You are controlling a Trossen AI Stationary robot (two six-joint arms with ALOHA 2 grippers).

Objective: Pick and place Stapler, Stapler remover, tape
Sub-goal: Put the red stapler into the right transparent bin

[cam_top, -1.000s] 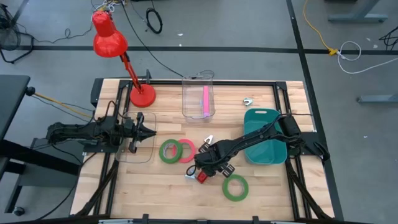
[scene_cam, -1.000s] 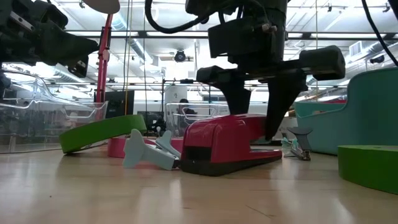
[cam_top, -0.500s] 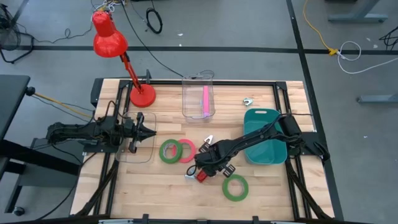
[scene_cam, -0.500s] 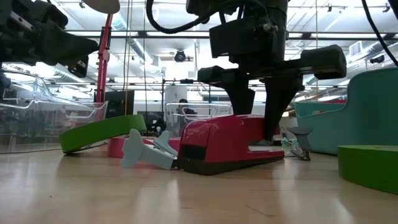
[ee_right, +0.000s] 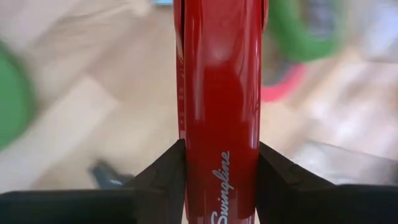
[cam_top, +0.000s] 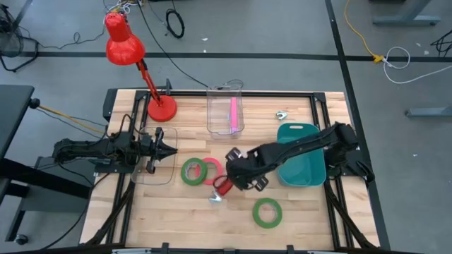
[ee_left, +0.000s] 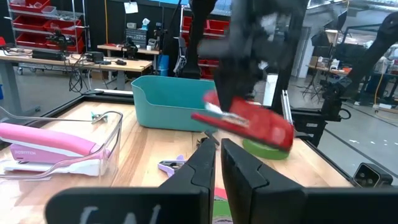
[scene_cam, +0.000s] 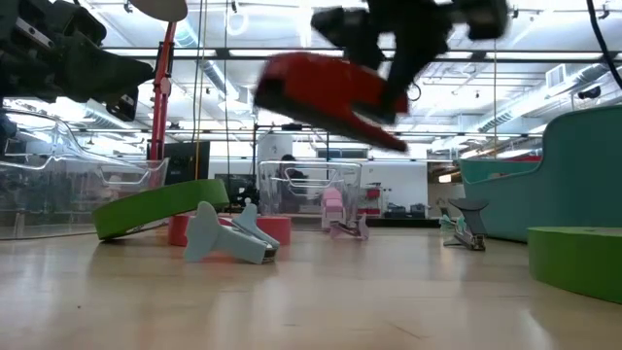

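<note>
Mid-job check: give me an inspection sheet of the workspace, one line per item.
Surface: wooden table in a black frame.
Job's things: red stapler lifted off the table, tilted; pale blue staple remover lying on the wood; green and pink tape rings together mid-table, another green ring apart from them.
Clutter: red desk lamp, clear bin holding a pink stapler, teal bin, small clip.
Grippers: right end effector clamped on the stapler; left end effector shut, waiting at the table's left side.
Cables: loose cords on the floor.
Surroundings: grey floor; nobody clearly seen.
</note>
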